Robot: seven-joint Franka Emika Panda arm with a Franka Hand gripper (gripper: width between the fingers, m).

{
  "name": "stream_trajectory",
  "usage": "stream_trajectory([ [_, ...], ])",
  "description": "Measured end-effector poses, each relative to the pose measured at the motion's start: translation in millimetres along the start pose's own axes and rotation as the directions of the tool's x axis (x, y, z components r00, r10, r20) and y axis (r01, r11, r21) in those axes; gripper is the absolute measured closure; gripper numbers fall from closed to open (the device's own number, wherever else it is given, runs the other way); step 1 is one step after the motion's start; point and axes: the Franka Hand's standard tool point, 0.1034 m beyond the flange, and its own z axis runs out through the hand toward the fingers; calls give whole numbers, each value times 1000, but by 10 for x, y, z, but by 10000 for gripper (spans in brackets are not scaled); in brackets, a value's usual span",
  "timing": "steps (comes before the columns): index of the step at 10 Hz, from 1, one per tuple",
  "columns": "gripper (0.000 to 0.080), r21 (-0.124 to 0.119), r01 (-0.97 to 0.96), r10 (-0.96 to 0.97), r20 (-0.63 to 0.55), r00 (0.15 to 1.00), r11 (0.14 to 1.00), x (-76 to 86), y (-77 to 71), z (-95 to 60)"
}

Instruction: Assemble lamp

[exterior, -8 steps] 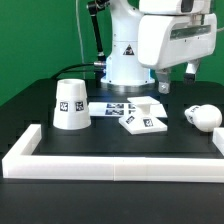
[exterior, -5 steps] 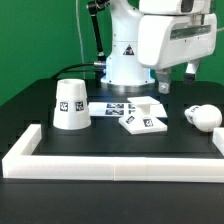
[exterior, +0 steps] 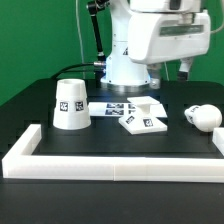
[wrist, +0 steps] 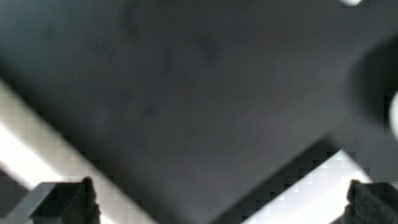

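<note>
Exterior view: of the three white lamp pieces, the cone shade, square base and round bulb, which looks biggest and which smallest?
1. Cone shade.
2. Square base.
3. Round bulb.
Base and bulb look close; the base lies flat, so that order is unsure.

The black table [exterior: 120, 146] carries the cone shade [exterior: 70, 104], standing wide end down toward the exterior view's left. The flat square base [exterior: 143, 120] lies near the middle, and the bulb [exterior: 203, 117] rests well apart at the right. The marker board [exterior: 110, 107] lies flat just behind the base. Long white bars [exterior: 120, 166] edge the front and sides.
</note>
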Motion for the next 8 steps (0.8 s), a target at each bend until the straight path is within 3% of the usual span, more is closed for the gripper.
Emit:
stream_trajectory([
  [3, 100, -4, -85, 85, -2, 996, 996, -402, -93, 162],
  [8, 100, -5, -126, 126, 3, 992, 992, -444, -39, 167],
])
